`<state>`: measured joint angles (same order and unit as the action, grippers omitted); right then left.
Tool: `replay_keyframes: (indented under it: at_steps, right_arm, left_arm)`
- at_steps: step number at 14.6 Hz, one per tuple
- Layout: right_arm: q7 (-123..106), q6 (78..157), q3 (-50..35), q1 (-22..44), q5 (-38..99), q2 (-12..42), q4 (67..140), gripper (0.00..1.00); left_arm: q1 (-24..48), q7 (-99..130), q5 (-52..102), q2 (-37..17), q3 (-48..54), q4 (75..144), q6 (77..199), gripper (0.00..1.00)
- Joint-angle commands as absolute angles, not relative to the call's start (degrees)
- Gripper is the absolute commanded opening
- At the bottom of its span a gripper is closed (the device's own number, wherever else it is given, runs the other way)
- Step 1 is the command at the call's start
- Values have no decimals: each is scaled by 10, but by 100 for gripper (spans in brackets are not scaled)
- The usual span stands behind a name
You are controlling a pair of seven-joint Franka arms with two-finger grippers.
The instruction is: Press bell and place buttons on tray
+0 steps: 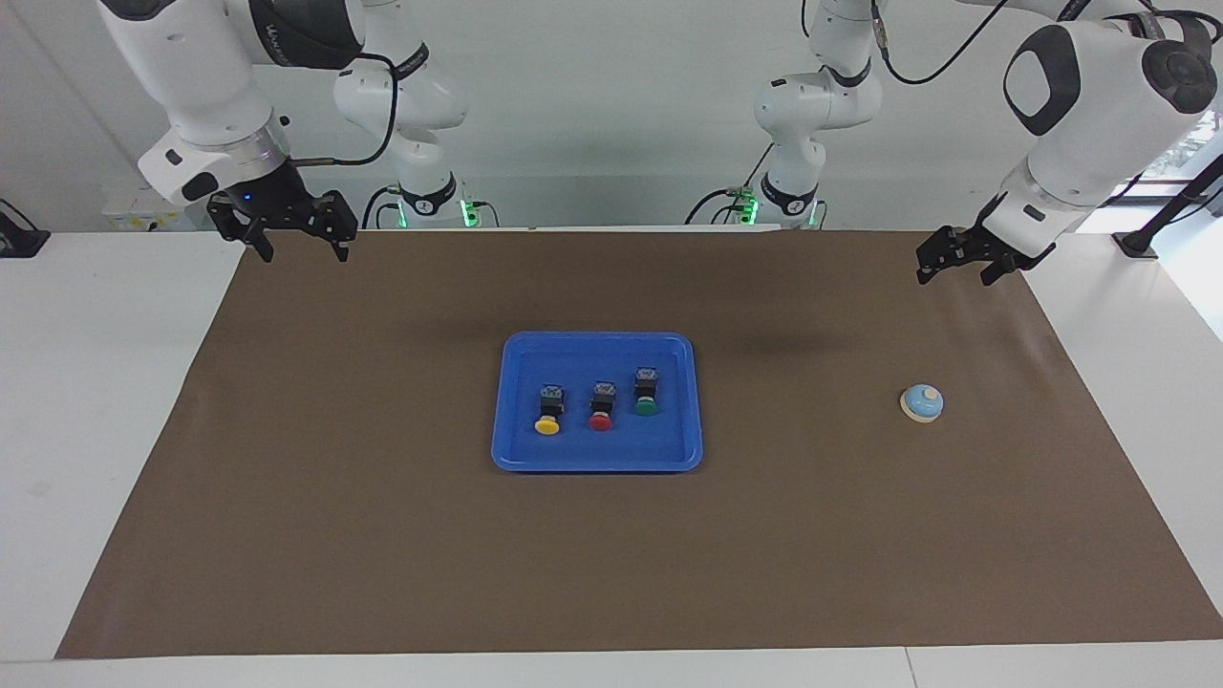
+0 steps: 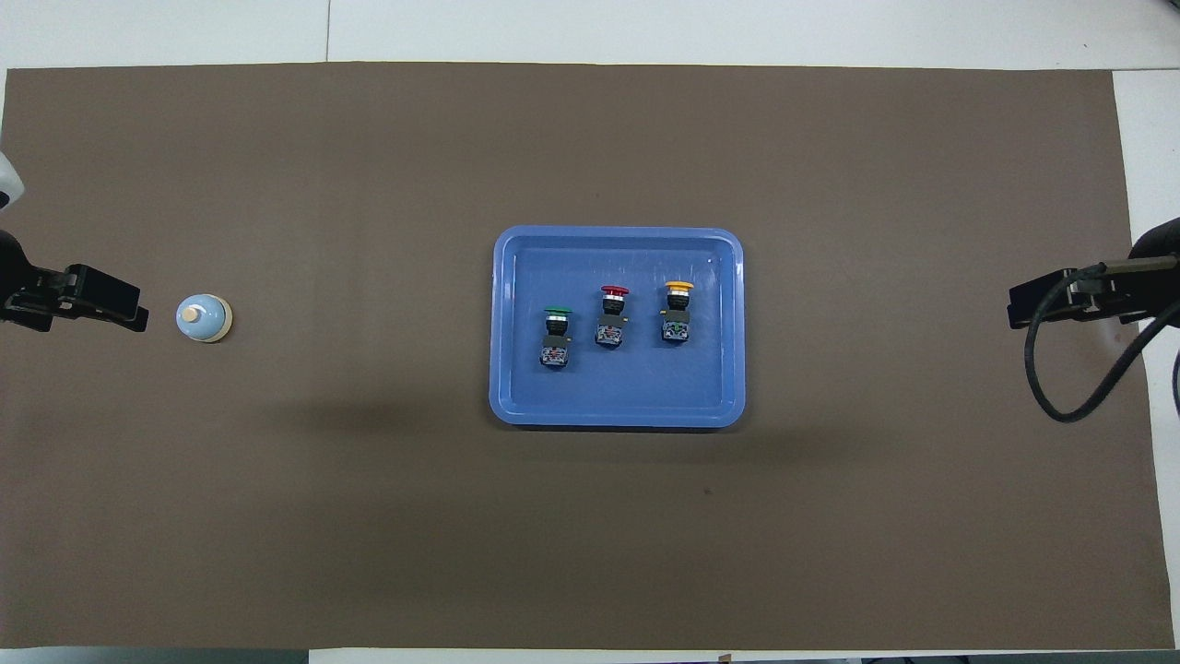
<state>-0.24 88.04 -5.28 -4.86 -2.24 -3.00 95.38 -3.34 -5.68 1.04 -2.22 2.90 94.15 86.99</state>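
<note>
bell [image 1: 922, 402] — light-blue dome, cream knob

Left arm, white-jointed, bends down from its base; its black two-finger left gripper [image 1: 967, 263] hangs raised above the table's left-arm end, fingers [image 1: 925, 271] spread apart, empty. Right arm waits, its black two-finger right gripper [image 1: 298, 247] raised above the right-arm end of the table, fingers [image 1: 263, 250] apart, pointing downward, empty.

Three buttons [image 1: 600, 405] lying in blue tray [image 1: 516, 457]; bell [image 1: 922, 402] upright on mat.
</note>
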Motion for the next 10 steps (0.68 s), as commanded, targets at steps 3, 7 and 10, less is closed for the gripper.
replay_keyframes:
  at_steps: [3,7,10]
  right_arm:
    - [-17,881,-56,-54,-26,-41,965,100]
    - [-17,881,-56,-54,-25,-41,965,100]
    - [-17,881,-56,-54,-25,-41,965,100]
  left_arm:
    - [-13,-60,4,-23,21,906,852,100]
    - [-12,-58,4,-23,25,904,850,100]
    - [-12,-58,4,-24,25,903,853,100]
